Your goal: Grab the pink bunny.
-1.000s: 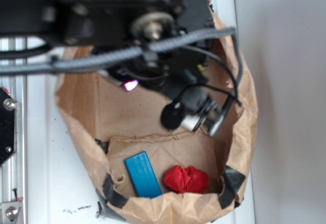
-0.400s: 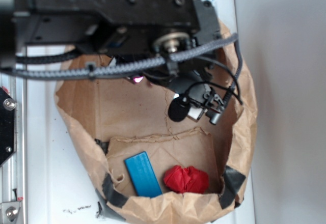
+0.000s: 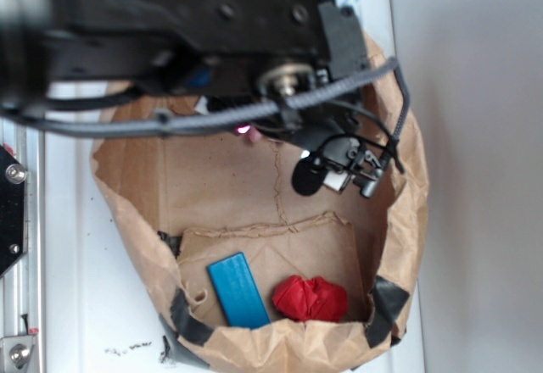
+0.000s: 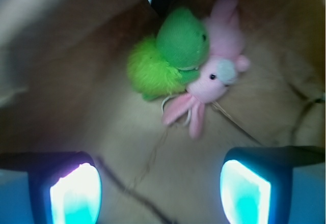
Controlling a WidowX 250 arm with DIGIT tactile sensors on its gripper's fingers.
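In the wrist view the pink bunny [image 4: 216,66] lies on brown paper, its ears pointing toward me and its body pressed against the right side of a fuzzy green plush [image 4: 168,56]. My gripper [image 4: 160,191] is open, with nothing between its glowing fingertips [image 4: 76,193], and it hangs above and short of the bunny. In the exterior view the black arm [image 3: 187,42] covers the upper part of the brown paper bag [image 3: 407,220], and the bunny is hidden under it.
At the near end of the bag's floor lie a blue block [image 3: 237,291] and a red cloth ball [image 3: 310,298]. The bag's paper walls rise all round. A metal rail [image 3: 21,220] runs along the left.
The arm's upper part has moved right and down in the exterior view, toward the near end of the bag; the wrist camera part shifted slightly right and up. Block and ball stayed put.
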